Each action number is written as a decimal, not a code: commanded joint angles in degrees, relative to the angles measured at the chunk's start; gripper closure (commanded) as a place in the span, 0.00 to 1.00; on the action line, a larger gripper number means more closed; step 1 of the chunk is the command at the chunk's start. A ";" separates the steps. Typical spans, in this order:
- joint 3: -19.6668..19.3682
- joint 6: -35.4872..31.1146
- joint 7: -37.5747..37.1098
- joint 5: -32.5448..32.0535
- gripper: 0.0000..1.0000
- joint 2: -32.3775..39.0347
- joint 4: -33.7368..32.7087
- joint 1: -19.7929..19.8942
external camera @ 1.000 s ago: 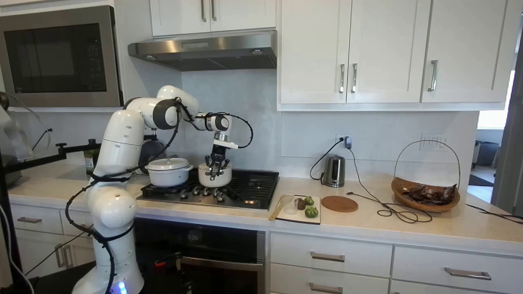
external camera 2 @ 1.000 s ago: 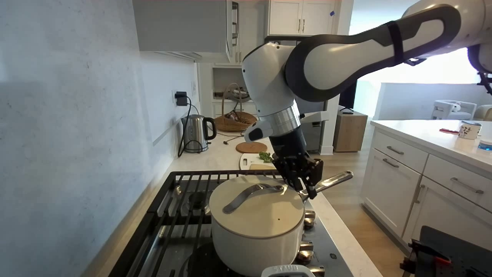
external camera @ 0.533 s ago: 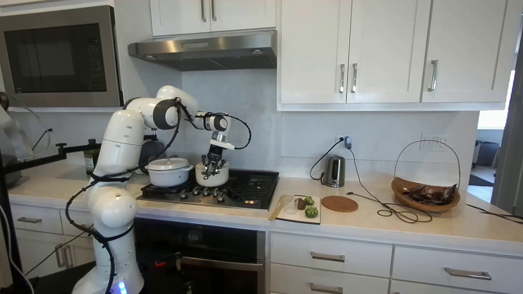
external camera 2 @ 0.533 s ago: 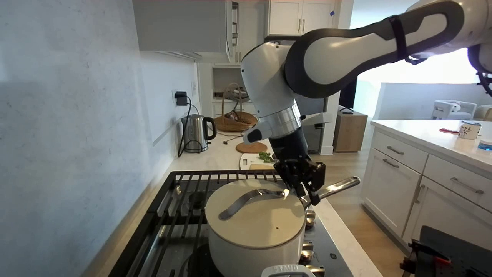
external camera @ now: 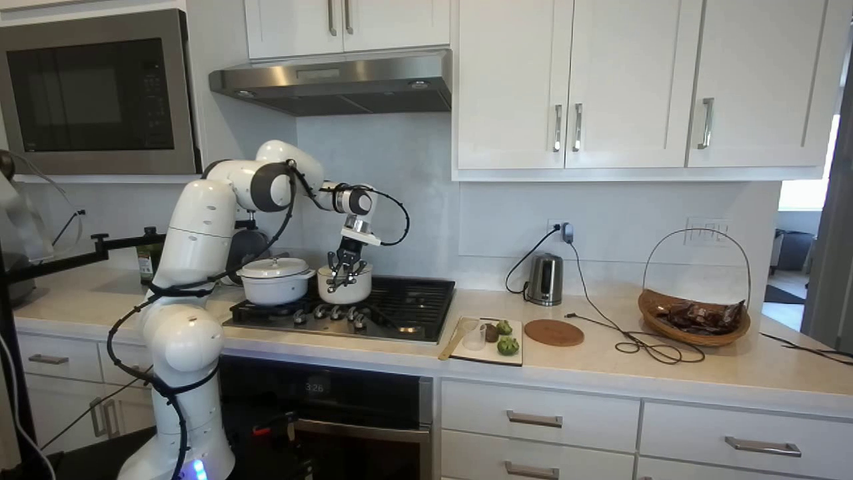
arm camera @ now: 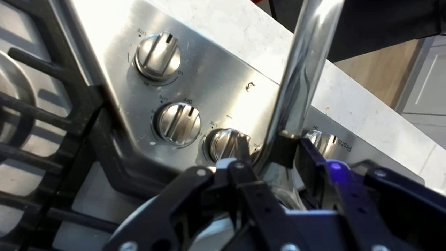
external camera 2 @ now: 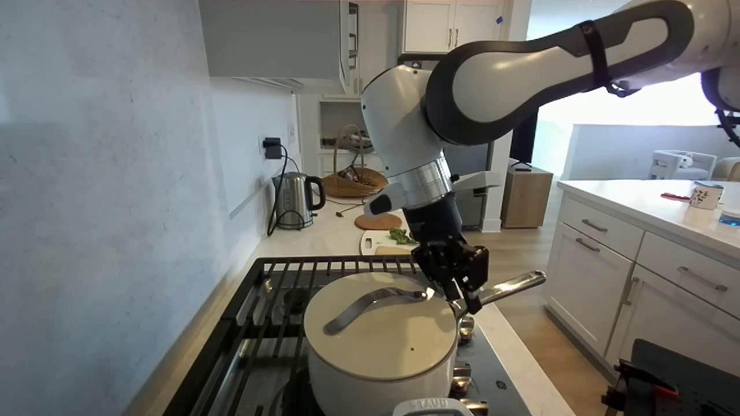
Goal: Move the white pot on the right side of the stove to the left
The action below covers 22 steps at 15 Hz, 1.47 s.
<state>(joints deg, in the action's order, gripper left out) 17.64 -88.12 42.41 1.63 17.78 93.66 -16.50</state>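
Bright; hard glare on stove [arm camera: 209, 80], shadows beneath grates [arm camera: 31, 110].

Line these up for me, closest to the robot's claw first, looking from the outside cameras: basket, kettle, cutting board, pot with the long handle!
In both exterior views:
1. Long-handled white pot: right at the claw.
2. Cutting board: just past the stove.
3. Kettle: farther along, by the wall.
4. Basket: farthest along, beyond the kettle.

Wrist cam close abv. stove [arm camera: 216, 94]
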 commanded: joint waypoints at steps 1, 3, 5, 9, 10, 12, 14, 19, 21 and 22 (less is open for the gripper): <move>0.91 -1.45 -2.62 2.91 0.86 1.86 -2.72 -0.47; 0.86 -1.53 -3.21 3.35 0.86 2.49 -3.54 -0.54; 0.76 -2.39 -3.98 3.48 0.86 3.14 -4.26 -0.62; 0.67 -4.31 -4.26 2.97 0.86 4.15 -5.55 -0.68; 0.64 -4.53 -4.34 2.99 0.86 4.43 -5.90 -0.68; 0.58 -4.28 -4.53 3.10 0.86 4.93 -6.48 -0.62; 0.51 -3.32 -4.62 2.74 0.86 5.38 -7.15 -0.71; 0.63 0.26 -4.63 3.04 0.13 7.40 -10.43 -1.00; 0.63 1.10 -4.96 2.83 0.01 8.25 -11.85 -1.25; 0.63 1.68 -5.16 2.77 0.00 8.54 -12.53 -1.33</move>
<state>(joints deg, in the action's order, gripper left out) 17.86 -89.63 39.79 3.75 24.32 85.45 -17.42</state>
